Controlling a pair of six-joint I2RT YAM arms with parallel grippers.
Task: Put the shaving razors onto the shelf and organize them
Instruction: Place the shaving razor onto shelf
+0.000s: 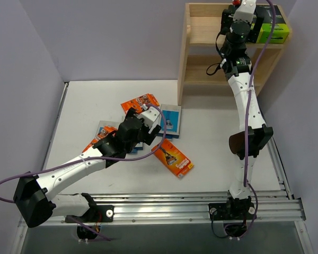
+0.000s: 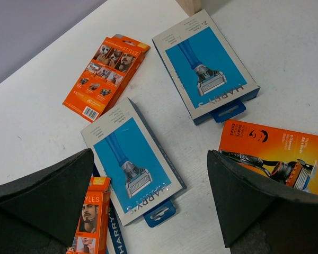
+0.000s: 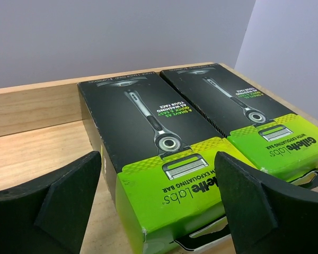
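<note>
Two black razor boxes with lime-green ends [image 3: 148,137] [image 3: 254,116] lie side by side on the top board of the wooden shelf [image 3: 37,143]. My right gripper [image 3: 158,154] is open around the left box, and bare wood shows between its left finger and the box. On the table lie flat blue razor packs [image 2: 204,66] [image 2: 130,159] and orange ones [image 2: 108,74] [image 2: 278,151] [image 2: 90,217]. My left gripper [image 2: 150,153] hangs open above the nearer blue pack, holding nothing. From above, the shelf [image 1: 193,32] stands at the back right.
A third blue pack [image 2: 115,238] lies partly under the nearer blue and orange ones. The shelf's lower tier [image 1: 201,69] is visible beside the right arm. Purple walls close in the table on the left, back and right.
</note>
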